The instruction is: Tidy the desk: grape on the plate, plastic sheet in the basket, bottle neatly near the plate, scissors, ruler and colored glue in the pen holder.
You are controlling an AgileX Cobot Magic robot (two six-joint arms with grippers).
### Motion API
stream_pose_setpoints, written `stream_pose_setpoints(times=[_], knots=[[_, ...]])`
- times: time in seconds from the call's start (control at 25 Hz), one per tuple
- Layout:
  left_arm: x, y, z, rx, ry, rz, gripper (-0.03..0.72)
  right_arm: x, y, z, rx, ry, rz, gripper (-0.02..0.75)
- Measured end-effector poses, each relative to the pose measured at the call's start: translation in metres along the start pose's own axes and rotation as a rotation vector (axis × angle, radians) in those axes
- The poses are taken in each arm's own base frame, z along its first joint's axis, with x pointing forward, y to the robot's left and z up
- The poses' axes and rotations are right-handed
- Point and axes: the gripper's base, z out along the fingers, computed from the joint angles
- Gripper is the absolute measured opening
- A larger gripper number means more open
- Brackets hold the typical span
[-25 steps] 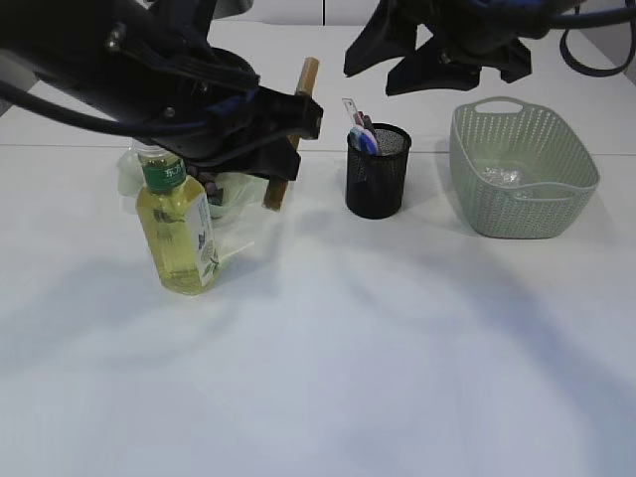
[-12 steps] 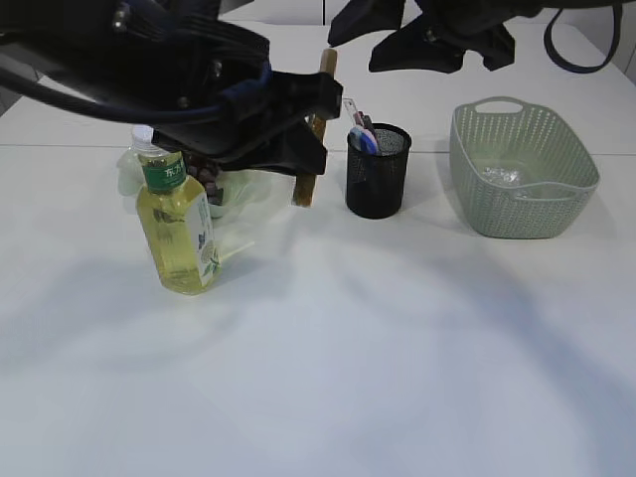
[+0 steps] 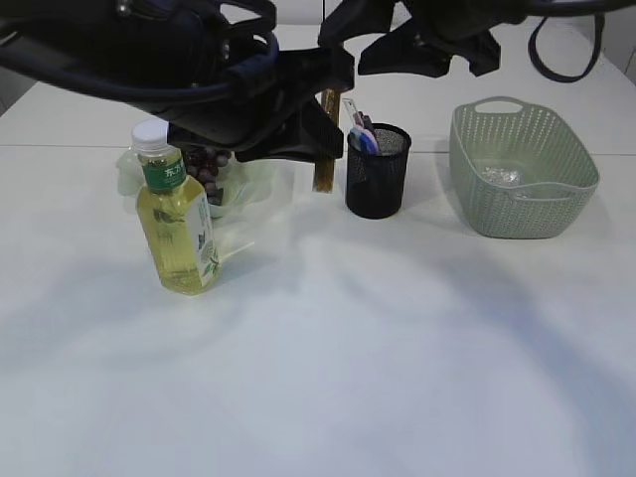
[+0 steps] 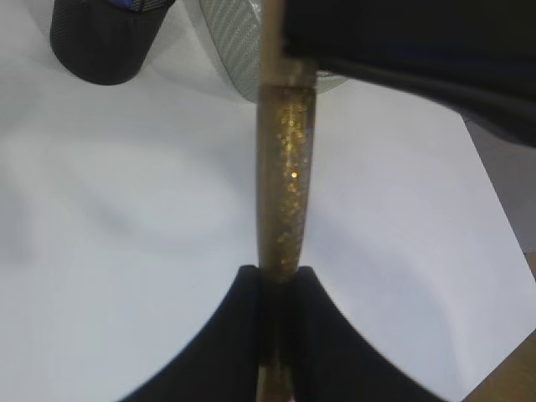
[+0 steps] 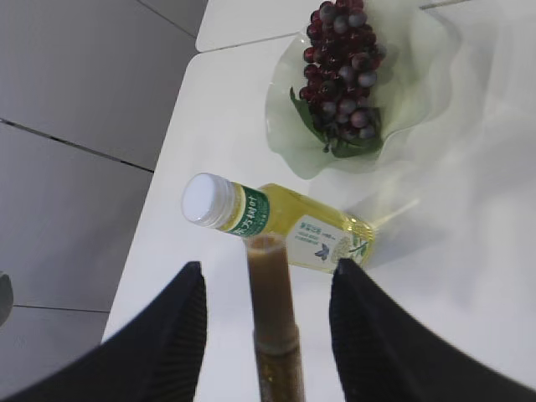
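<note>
i see my left gripper (image 4: 276, 285) clamped on the glitter glue stick (image 4: 285, 176), upright beside the pen holder (image 3: 378, 171); right gripper (image 5: 264, 293) jaws apart, empty.

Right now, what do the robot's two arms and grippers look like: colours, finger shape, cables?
Both arms are black. The left gripper has matte black fingers that curve to narrow tips. The right gripper has matching black, tapered fingers. In the exterior view, black cables loop beside the right arm, and a blue accent shows on the left arm.
</note>
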Motion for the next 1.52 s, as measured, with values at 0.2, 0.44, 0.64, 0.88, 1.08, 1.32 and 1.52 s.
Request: stream_pose_setpoints(times=[0.2,0.44,0.64,0.88,1.08,1.32,1.52], knots=[[0.0,-0.0001,0.0,0.001,0.0,0.002,0.042,0.0018,-0.0021,0.0112,-0.051,0.02,0.026,0.388],[-0.0004,-0.0002,0.0,0.002,-0.004,0.002,0.042,0.0037,-0.0027,0.0125,-0.052,0.04,0.01,0.343],[-0.0007,-0.0002,0.0,0.003,-0.008,0.004,0.042,0.0055,-0.0043,0.0125,-0.036,0.06,-0.02,0.214],[-0.0008,-0.0002,0.0,0.003,-0.008,0.004,0.042,0.0062,-0.0056,0.0125,-0.023,0.067,-0.037,0.187],[-0.0004,-0.0007,0.0001,0.004,-0.008,0.005,0.042,0.0064,-0.0066,0.0125,-0.012,0.069,-0.051,0.185],[-0.0004,-0.0007,0.0001,0.004,-0.008,0.007,0.042,0.0065,-0.007,0.0125,-0.008,0.07,-0.057,0.152],[-0.0004,-0.0007,0.0001,0.004,-0.008,0.007,0.042,0.0065,-0.007,0.0125,-0.008,0.07,-0.059,0.134]])
